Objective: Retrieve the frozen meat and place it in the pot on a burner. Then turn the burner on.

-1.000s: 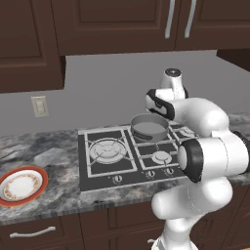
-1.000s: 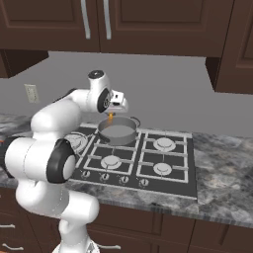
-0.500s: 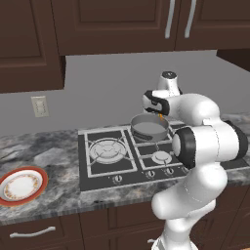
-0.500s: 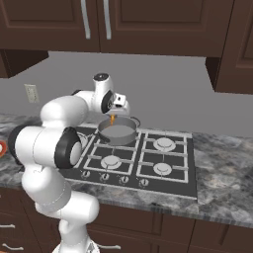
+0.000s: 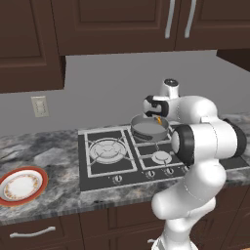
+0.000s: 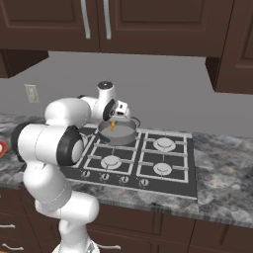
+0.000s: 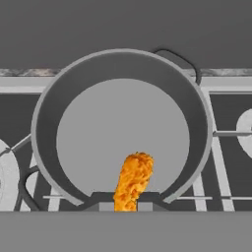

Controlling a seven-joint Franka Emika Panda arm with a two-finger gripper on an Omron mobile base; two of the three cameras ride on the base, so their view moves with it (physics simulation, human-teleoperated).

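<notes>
The gripper [image 7: 126, 205], its jaws pinched narrow on the frozen meat [image 7: 133, 180], is hanging just above the open grey pot [image 7: 49, 110] on a rear burner [image 6: 114, 142], so dropping it in and lighting the burner are remaining.

A glossy white arm [image 5: 202, 141] of rounded, bulbous segments with dark joint rings.

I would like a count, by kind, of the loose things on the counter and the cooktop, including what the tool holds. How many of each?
Pot: 1
Frozen meat, held in the shut tool above the pot: 1
Plate with red-orange rim: 1
Total: 3
</notes>
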